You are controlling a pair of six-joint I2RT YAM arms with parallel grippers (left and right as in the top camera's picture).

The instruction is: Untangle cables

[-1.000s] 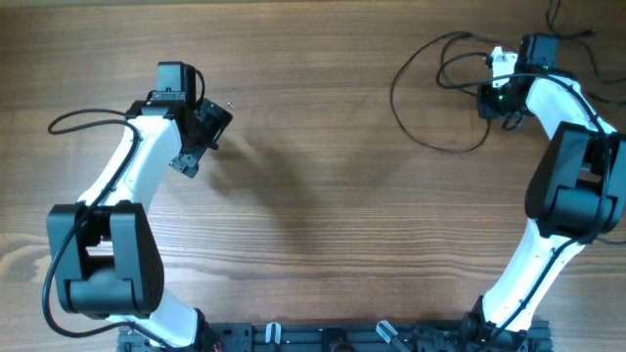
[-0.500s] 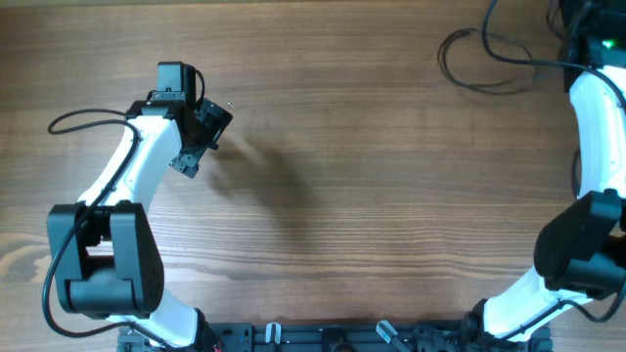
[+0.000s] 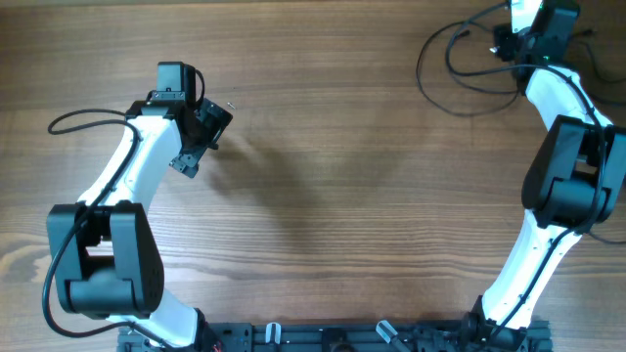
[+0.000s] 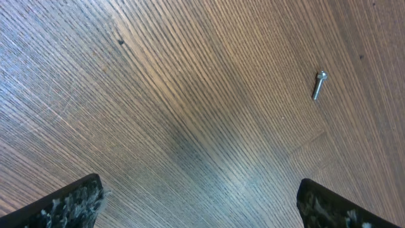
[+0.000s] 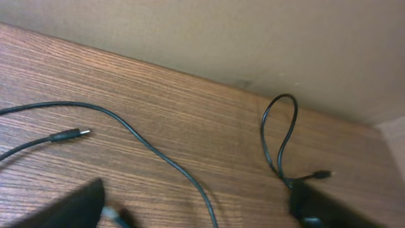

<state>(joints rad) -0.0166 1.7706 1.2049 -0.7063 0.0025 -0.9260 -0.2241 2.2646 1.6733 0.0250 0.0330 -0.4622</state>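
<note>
Overhead: high, straight down, whole table (image 3: 323, 196). Left wrist: close, down at bare wood, screw (image 4: 320, 85) shared with overhead. Right wrist: low, near far right corner, cables (image 5: 66, 135) shared with overhead.

The left arm (image 3: 127, 176) is bent, and the left gripper (image 3: 201, 137) has its jaws wide apart. The right arm (image 3: 562, 117) extends to the far right, with the right gripper (image 5: 196, 209) jaws spread.

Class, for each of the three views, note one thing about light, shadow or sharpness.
Overhead: even light, a faint shadow on the table, cables crisp. Left wrist: pale glare beside a dark shadow band; screw sharp, fingers of the left tool fairly sharp. Right wrist: soft throughout, cables readable, right tool dark and unfocused.
</note>
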